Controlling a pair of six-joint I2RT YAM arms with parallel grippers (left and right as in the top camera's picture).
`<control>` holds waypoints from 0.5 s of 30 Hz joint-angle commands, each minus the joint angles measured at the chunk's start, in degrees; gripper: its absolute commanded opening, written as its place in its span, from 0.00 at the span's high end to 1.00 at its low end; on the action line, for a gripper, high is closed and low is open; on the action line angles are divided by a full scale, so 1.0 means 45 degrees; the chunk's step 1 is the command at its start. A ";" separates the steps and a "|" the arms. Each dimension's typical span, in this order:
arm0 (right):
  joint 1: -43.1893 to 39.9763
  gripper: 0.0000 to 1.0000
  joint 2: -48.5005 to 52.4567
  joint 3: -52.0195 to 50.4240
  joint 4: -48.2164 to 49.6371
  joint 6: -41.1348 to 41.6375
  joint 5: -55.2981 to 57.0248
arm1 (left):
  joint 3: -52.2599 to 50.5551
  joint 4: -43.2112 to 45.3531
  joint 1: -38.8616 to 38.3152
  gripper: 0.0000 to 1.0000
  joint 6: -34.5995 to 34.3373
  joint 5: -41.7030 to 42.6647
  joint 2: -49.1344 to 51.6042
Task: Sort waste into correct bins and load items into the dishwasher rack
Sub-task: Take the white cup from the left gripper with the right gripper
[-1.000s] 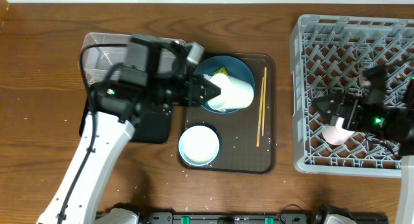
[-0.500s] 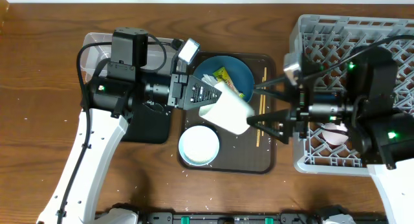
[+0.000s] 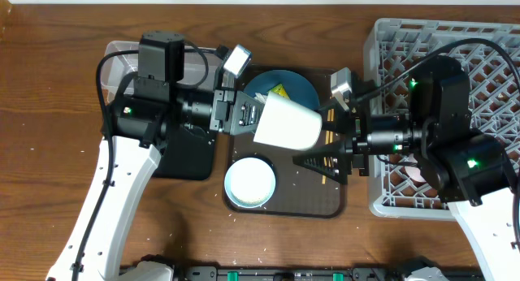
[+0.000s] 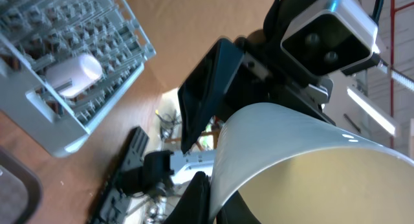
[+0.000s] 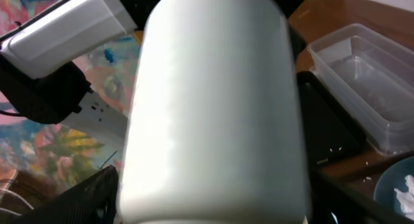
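Handover in mid-air above the middle of the tabletop. The left gripper [image 3: 246, 118] is clamped on the rim of the white cup [image 3: 286, 123], which it holds on its side clear of the dark serving tray [image 3: 284, 206], closed base pointing toward the right edge. This leaves the base free for the other arm. The right gripper [image 3: 323, 136] faces that base with its fingers spread wide to either side; the right wrist view is filled by the cup wall, and contact cannot be confirmed. The transfer is probably made because the dishwasher rack [image 3: 487, 45] lies along the right edge, on the right arm's side. The blue bowl [image 3: 302, 90], with the yellow wrapper [image 3: 278, 91] in it, and the white bowl [image 3: 249, 182] rest on the serving tray, not yet sorted. The clear tub [image 3: 122, 58] sits near the far left corner.
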 commanded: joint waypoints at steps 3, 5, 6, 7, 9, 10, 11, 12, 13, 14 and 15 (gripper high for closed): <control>0.0126 0.14 -0.0267 0.0194 0.0544 0.0267 -0.0102 | 0.0049 0.0923 0.0049 0.94 -0.1273 0.0185 -0.0049; 0.0126 0.13 -0.0267 0.0194 0.0937 0.0321 -0.0102 | 0.0049 0.0923 0.0049 0.94 -0.1273 0.0185 -0.0049; 0.0126 0.13 -0.0267 0.0194 0.1209 0.0491 -0.0102 | 0.0049 0.0923 0.0049 0.94 -0.1273 0.0185 -0.0049; 0.0126 0.14 -0.0267 0.0194 0.1481 0.0685 -0.0107 | 0.0049 0.0923 0.0049 0.94 -0.1273 0.0185 -0.0049; 0.0131 0.16 -0.0267 0.0194 0.1957 0.1035 -0.0107 | 0.0049 0.0923 0.0049 0.94 -0.1273 0.0185 -0.0049; 0.0126 0.19 -0.0267 0.0194 0.2113 0.1156 -0.0112 | 0.0049 0.0923 0.0049 0.94 -0.1273 0.0185 -0.0049; 0.0131 0.24 -0.0267 0.0194 0.2215 0.1253 -0.0160 | 0.0049 0.0918 0.0049 0.94 -0.1273 0.0185 -0.0049; 0.0131 0.29 -0.0267 0.0194 0.2234 0.1273 -0.0223 | 0.0049 0.0923 0.0049 0.94 -0.1273 0.0185 -0.0049; 0.0131 0.34 -0.0267 0.0194 0.2239 0.1273 -0.0389 | 0.0049 0.0923 0.0049 0.94 -0.1273 0.0180 -0.0049; 0.0131 0.39 -0.0262 0.0194 0.2220 0.1277 -0.0457 | 0.0049 0.0928 0.0049 0.94 -0.1273 0.0180 -0.0049; 0.0131 0.41 -0.0262 0.0194 0.2191 0.1273 -0.0481 | 0.0049 0.0928 0.0049 0.94 -0.1268 0.0175 -0.0049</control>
